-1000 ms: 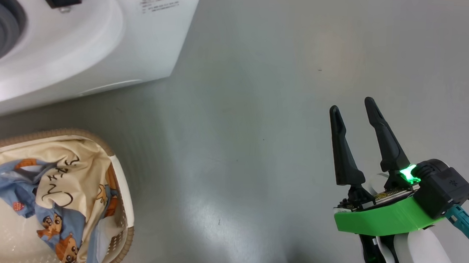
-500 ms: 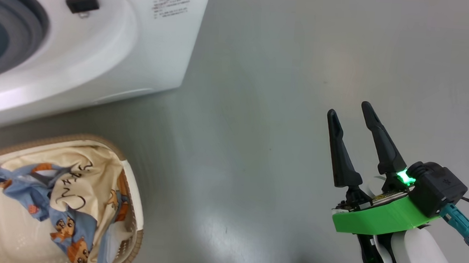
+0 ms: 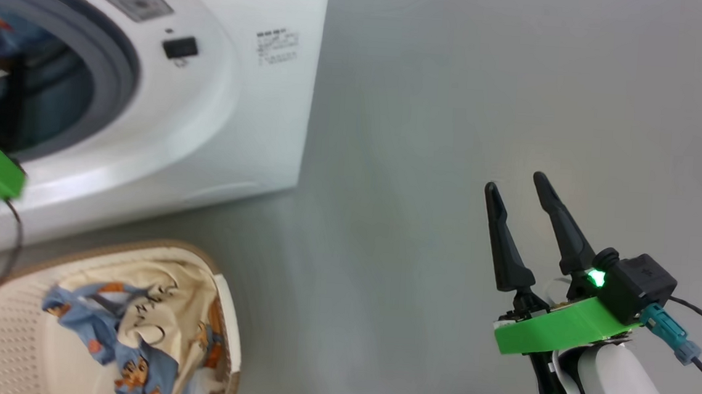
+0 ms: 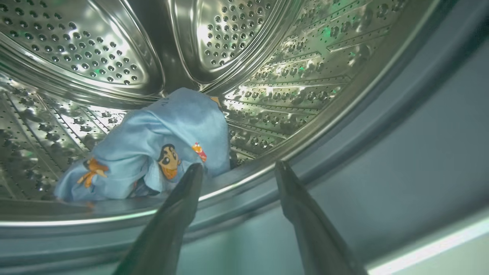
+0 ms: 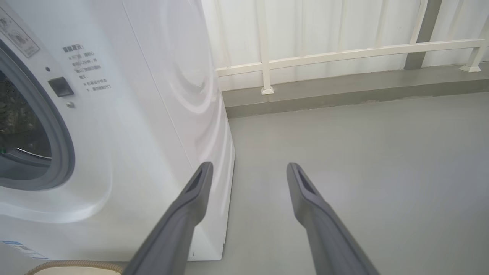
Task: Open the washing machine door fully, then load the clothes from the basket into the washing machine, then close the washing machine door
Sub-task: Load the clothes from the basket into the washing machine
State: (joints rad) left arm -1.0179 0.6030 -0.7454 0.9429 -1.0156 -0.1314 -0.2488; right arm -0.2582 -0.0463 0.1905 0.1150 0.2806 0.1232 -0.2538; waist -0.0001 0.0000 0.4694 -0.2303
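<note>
The clothes (image 3: 137, 336) are mid-loading: a blue garment (image 4: 153, 145) lies in the drum (image 4: 267, 76) just beyond the left gripper's (image 4: 238, 165) parted, empty fingers, the rest in the basket (image 3: 13, 346); the right gripper (image 3: 516, 182) hangs spread, empty.

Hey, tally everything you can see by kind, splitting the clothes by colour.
Washing machine: 1
Basket: 1
Blue garments: 2
Cream garment: 1
Grippers: 2, left gripper, right gripper
Total: 7

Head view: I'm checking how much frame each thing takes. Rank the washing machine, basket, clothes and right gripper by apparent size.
1. washing machine
2. basket, cut off by the frame
3. clothes and right gripper look alike; the gripper is nearer, so unranked
</note>
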